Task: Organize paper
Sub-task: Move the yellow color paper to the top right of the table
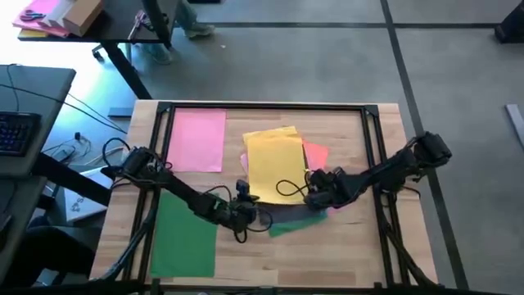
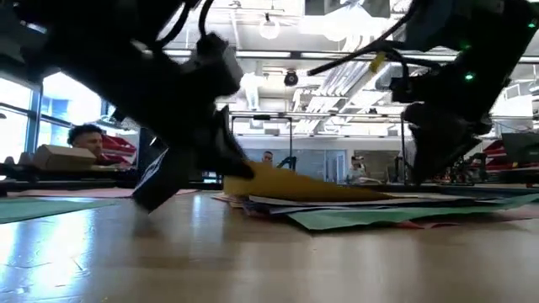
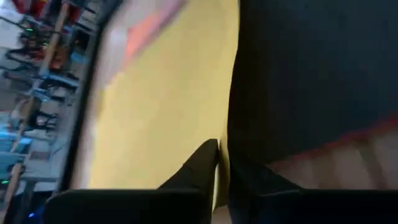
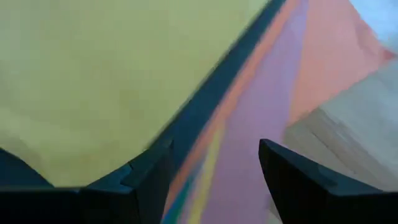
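Yellow sheet (image 1: 274,164) thin, limp, slippery on the pile; I'd pinch edges only; left gripper (image 3: 217,163) clamps its near edge; right gripper (image 4: 214,165) spread wide.

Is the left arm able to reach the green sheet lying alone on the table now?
Probably yes: the green sheet lies uncovered beside the left gripper, though that gripper is shut on the yellow sheet.
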### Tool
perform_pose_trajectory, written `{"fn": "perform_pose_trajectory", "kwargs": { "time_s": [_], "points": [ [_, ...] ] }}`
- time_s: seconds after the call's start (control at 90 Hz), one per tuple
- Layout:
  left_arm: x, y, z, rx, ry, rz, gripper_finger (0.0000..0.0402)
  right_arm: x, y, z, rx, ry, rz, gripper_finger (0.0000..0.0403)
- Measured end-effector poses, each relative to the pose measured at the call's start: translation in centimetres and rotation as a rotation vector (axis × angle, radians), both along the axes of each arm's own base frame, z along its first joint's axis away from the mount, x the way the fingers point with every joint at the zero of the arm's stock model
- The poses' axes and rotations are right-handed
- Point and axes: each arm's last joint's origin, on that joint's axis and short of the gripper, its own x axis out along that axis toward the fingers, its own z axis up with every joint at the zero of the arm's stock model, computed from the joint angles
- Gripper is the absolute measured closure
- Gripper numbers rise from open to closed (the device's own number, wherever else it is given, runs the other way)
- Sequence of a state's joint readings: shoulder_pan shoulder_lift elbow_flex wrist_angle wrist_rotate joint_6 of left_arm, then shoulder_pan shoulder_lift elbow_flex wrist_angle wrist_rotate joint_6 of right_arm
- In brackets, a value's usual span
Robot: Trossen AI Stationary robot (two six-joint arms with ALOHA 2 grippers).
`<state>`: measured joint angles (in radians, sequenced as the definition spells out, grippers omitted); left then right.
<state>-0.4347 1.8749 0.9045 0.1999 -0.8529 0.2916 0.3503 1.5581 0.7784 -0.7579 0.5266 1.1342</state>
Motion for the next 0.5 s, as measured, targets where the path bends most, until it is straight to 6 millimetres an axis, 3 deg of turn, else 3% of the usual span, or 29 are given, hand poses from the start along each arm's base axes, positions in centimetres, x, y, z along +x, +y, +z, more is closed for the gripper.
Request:
{"fn": "perform_pose_trajectory", "kwargs": {
  "time_s": [0.289,0.389,0.5],
  "points": [
    [-1.6,1.6,8.0,-0.024,-0.178,0.085,0.0401,-2.9,-3.3,-2.2,-0.079,0.068,-0.298,0.0181],
    [-2.0,3.4,10.3,-0.047,-0.255,0.152,0.0401,-2.6,-4.0,-2.7,-0.074,0.017,-0.32,0.0181],
    [-2.6,5.6,12.7,-0.072,-0.342,0.232,0.0401,-1.4,-3.9,-3.1,-0.016,-0.062,-0.225,0.0181]
  ]
}}
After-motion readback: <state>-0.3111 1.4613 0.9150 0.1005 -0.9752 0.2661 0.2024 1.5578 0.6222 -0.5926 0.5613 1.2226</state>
